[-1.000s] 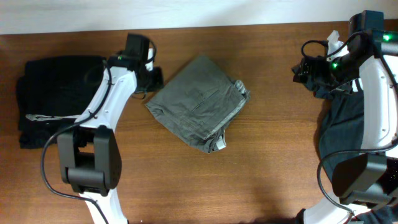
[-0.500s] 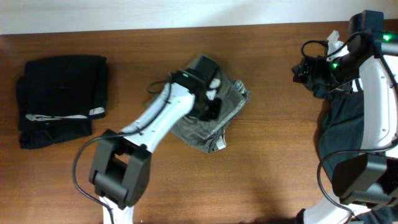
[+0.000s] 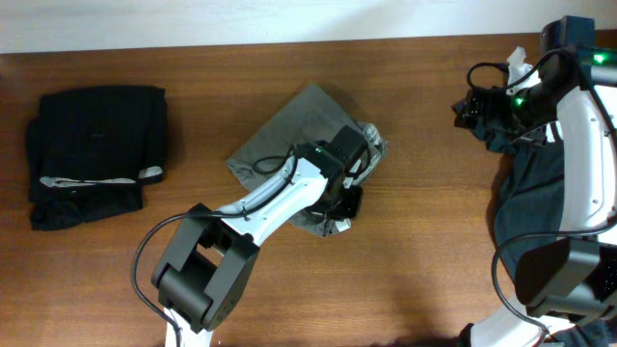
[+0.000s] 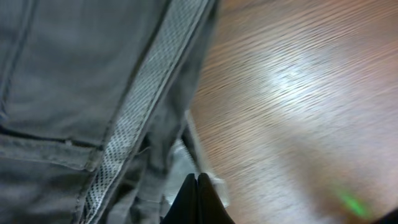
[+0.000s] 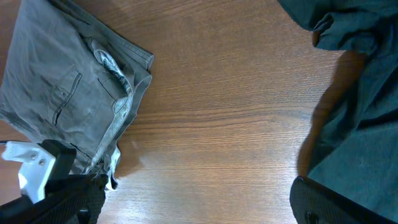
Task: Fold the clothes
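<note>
Item: shorts (image 3: 289, 159) — folded, lying at centre frame on the table (image 3: 434, 251), white label (image 3: 339, 226) at their lower edge.
My left gripper (image 3: 349, 200) is resting over their lower right corner, fingers pinched together.
My right gripper (image 3: 474, 108) is hovering upper right — jaws spread wide.

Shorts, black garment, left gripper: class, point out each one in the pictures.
shorts (image 3: 299, 125), overhead view, on the flat upper panel.
black garment (image 3: 96, 125), overhead view, on top of the folded pile.
left gripper (image 4: 198, 190), left wrist view, at the shut fingertips.
</note>
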Controlling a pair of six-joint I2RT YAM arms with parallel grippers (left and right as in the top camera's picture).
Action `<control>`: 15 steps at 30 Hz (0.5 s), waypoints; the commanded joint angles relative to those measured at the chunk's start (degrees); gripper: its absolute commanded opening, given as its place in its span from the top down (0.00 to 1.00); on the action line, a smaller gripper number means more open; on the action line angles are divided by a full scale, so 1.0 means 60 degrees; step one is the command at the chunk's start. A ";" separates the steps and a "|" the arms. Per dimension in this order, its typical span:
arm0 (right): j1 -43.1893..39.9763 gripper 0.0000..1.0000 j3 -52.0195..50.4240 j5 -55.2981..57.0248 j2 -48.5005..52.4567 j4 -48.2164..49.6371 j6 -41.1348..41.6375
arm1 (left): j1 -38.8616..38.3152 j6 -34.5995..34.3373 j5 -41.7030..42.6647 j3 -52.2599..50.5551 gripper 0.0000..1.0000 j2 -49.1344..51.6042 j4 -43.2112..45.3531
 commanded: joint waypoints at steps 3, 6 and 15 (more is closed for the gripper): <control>-0.0044 0.01 0.0000 0.0120 0.0029 0.0004 -0.0022 | 0.0044 -0.0215 -0.0259 -0.0623 0.99 0.0102 0.0295; -0.0044 0.01 0.0000 0.0120 0.0029 0.0004 -0.0022 | 0.0044 -0.0291 -0.0623 -0.0907 0.99 0.0102 0.0441; -0.0044 0.01 0.0000 0.0120 0.0029 0.0004 -0.0022 | 0.0543 -0.0335 -0.1712 -0.1300 0.99 0.0102 0.0368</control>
